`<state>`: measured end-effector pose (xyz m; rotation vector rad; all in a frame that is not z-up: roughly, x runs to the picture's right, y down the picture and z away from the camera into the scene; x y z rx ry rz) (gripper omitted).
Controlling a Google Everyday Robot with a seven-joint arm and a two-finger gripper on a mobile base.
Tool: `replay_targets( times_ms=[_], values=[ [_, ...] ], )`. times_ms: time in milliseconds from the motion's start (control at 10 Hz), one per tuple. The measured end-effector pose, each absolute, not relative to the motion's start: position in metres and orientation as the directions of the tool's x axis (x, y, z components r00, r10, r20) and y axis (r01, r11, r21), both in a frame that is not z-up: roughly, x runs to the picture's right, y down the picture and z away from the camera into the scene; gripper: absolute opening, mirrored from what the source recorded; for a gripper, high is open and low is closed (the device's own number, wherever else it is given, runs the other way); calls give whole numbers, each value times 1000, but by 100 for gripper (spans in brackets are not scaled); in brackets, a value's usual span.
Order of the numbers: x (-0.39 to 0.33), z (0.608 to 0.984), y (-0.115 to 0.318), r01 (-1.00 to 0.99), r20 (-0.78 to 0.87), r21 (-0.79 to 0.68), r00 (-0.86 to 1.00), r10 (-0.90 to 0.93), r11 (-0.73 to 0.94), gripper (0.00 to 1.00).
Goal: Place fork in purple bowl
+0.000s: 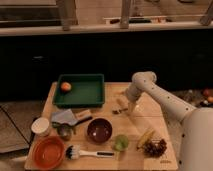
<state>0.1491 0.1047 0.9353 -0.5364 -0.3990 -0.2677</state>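
The wooden table [145,120] carries a white cup [40,126] at its left edge, with an orange bowl [48,152] in front of it at the near left corner. Behind these, at the far side of the table, sits a green tray [82,92]; an orange fruit [65,86] lies in the tray's left rear corner. In front of the tray lies a grey-blue cloth [62,117], with a small metallic cup [65,131] just beside its near edge and a dark-handled utensil [83,120] extending to its right. A white-handled brush [88,152] lies along the near edge, bristles toward the orange bowl. The purple bowl [99,130] stands upright near the table's centre and is empty. To the right of the bowl, near the front edge, sits a small green round object [120,143]. The fork [118,111] lies on the table behind and to the right of the purple bowl, apart from it and outside it. The gripper [122,104] points downward directly over the fork; whether it touches the fork cannot be told, and whether the gripper is wide, narrow or holding anything cannot be told. The white arm [165,100] runs from the gripper up to an elbow and then down to the right. Near the right front corner lie a banana [145,137] and a bunch of dark grapes [156,148], touching.
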Motion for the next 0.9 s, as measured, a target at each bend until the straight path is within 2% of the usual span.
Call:
replay_targets(
  times_ms=[100, 600, 700, 900],
  values=[
    [150, 938, 107, 341, 434, -444, 891, -134, 829, 61],
    [158, 939, 109, 326, 430, -448, 895, -119, 833, 8],
    [157, 939, 109, 327, 432, -450, 894, -118, 831, 3],
    [157, 940, 110, 314, 437, -449, 894, -100, 836, 0]
  ],
)
